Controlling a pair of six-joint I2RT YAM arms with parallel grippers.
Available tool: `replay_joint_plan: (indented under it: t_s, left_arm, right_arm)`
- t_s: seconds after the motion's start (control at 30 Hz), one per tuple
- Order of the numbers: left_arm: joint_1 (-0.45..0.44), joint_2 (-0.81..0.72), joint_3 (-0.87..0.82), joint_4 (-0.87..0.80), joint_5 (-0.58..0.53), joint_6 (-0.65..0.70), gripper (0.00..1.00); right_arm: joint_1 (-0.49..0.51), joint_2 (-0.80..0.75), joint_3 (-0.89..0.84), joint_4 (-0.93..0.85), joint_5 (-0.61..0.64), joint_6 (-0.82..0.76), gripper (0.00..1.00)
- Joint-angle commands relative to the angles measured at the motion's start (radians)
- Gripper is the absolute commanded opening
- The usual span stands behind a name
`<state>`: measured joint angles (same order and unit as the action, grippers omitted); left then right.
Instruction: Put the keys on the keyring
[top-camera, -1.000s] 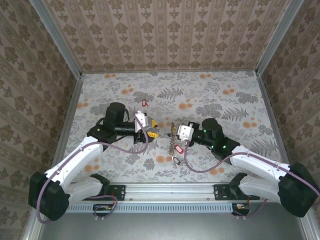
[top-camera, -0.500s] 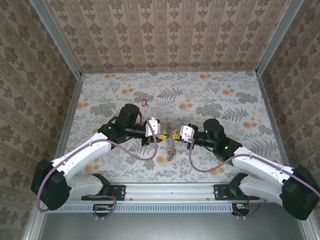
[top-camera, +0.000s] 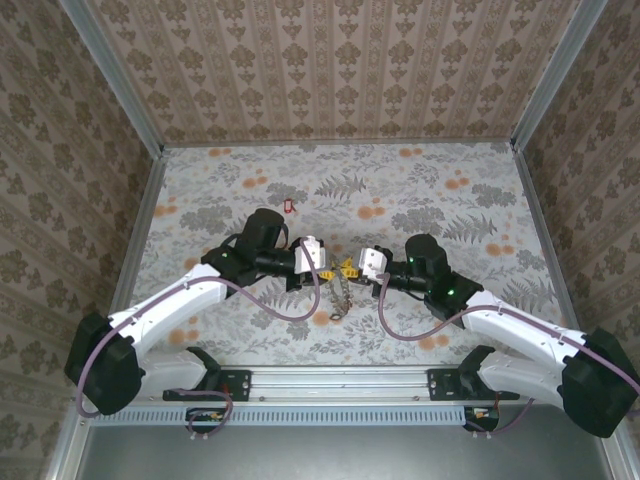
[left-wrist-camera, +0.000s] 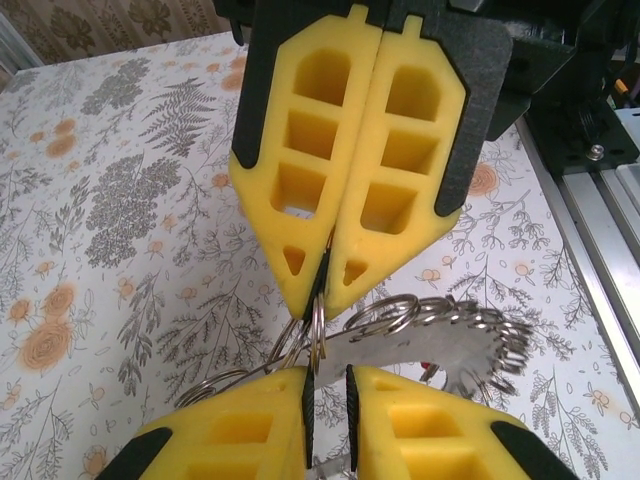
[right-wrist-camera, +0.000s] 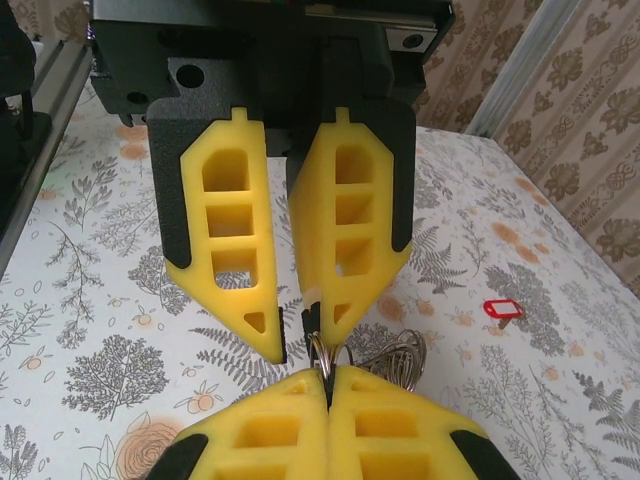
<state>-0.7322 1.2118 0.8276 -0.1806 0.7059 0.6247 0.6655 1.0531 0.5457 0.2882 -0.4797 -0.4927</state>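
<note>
Since opening the keyring (left-wrist-camera: 440, 345) takes two grips, you are holding the left claw (left-wrist-camera: 326, 385) part open beside it and clamping one loop (left-wrist-camera: 316, 330) in the right claw (left-wrist-camera: 322, 292).

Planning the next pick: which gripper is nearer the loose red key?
Left. The left gripper hangs below-right of the red key in the top view; the right gripper sits farther right, beyond the left one.

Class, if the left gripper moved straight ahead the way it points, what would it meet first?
Likely the right gripper, facing the left gripper tip to tip, with the keyring between them.
</note>
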Motion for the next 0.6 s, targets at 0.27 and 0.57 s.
replay_joint_plan:
  t_s: [0.27,0.57]
  left_arm:
    - [-0.008,-0.002,-0.008,0.096,0.018,-0.049,0.16]
    - [-0.007,0.0,-0.031,0.167,0.021,-0.099,0.13]
  right_arm:
    - [0.0,0.014,0.041,0.056,-0.013,0.026,0.01]
    - [0.013,0.018,0.03,0.084,-0.004,0.039,0.01]
